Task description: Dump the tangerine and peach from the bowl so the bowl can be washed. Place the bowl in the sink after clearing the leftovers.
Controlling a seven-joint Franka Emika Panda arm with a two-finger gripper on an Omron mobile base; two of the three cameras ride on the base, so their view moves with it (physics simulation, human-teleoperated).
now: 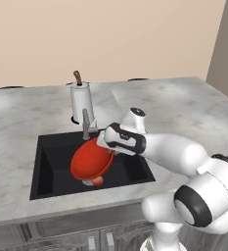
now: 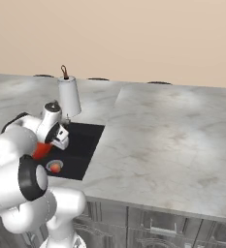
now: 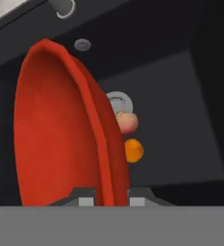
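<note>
Clamped on the rim of the tipped bowl [image 3: 60, 129], fingers [image 3: 87, 199] hold it over the sink [image 1: 52, 162]; peach [image 3: 127, 122] and tangerine [image 3: 133, 150] lie by the drain [image 3: 118, 102].

The grey marble counter [image 1: 184, 105] carries a paper towel roll [image 1: 80, 102] behind the sink [image 1: 52, 162].

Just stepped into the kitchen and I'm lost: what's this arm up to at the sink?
The arm's pincer is shut on the rim of the red bowl, holding it tipped steeply on edge over the black sink. The peach and the tangerine are out of the bowl, down by the sink's drain. The bowl itself has not yet been set down in the basin.
</note>
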